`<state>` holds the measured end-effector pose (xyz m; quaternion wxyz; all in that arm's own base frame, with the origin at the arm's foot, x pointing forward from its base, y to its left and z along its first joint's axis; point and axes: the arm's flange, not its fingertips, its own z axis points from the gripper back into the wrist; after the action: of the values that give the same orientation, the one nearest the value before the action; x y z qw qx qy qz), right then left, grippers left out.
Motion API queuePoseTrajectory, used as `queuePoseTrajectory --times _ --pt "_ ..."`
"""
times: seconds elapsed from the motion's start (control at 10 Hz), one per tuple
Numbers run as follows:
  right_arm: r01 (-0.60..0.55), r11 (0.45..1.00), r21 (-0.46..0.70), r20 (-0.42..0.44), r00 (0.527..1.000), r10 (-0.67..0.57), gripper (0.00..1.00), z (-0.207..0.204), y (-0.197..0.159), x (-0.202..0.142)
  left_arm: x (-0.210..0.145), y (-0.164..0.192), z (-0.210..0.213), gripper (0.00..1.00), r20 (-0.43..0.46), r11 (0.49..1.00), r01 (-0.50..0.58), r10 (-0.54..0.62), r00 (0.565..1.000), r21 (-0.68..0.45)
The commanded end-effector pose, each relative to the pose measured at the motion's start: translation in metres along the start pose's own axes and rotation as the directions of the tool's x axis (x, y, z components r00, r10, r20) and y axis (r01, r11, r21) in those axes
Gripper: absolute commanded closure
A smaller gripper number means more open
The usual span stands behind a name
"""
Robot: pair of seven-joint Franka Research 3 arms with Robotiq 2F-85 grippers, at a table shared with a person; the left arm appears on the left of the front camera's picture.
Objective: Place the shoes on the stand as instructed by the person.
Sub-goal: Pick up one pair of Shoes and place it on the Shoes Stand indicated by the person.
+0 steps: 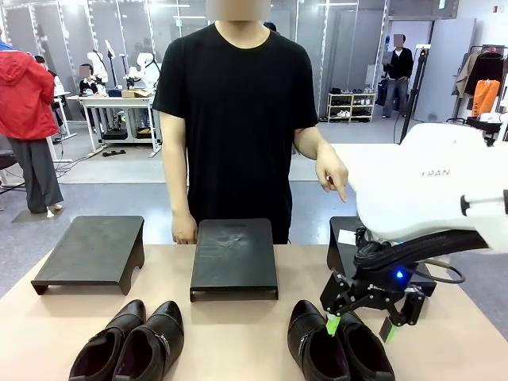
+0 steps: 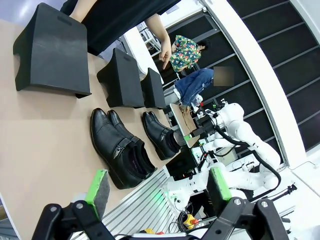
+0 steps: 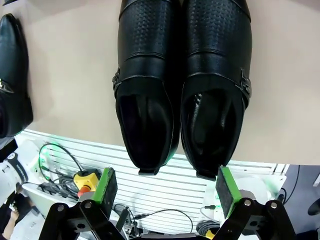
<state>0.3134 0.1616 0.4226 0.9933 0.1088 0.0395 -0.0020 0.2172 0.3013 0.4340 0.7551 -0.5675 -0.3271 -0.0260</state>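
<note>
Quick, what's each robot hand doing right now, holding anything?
Left gripper: fingers open, holding nothing.
Right gripper: fingers open, holding nothing, over the right-hand shoes.

1. The right arm [image 1: 429, 178] has a smooth white shell with faint grey lettering; a black cable [image 1: 429, 244] runs beneath, beside a blue light [image 1: 399, 275].
2. The right claw [image 1: 361, 328] is a black linkage with green pads [image 1: 333, 324].
3. The left claw [image 2: 157, 182] matches, with bolts at its joints.
4. The person [image 1: 238, 103] wears a plain black short-sleeved T-shirt.
</note>
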Motion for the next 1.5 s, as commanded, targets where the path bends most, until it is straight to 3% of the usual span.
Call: queuePoseTrajectory --times 0.0,0.5,1.4 --pt "0.033 0.999 -0.033 0.039 0.999 -0.032 0.00 -0.039 -0.007 -0.028 0.000 -0.001 0.001 0.00 0.002 1.000 0.004 -0.004 1.000 -0.004" --pt "0.045 0.993 -0.109 0.074 0.997 -0.037 0.00 -0.068 -0.010 -0.020 0.000 -0.001 0.001 0.00 0.002 1.000 0.004 -0.004 1.000 -0.004" --pt "0.052 0.986 -0.157 0.028 0.998 -0.048 0.00 -0.121 -0.017 -0.023 0.000 -0.001 0.001 0.00 0.002 1.000 0.004 -0.004 1.000 -0.004"
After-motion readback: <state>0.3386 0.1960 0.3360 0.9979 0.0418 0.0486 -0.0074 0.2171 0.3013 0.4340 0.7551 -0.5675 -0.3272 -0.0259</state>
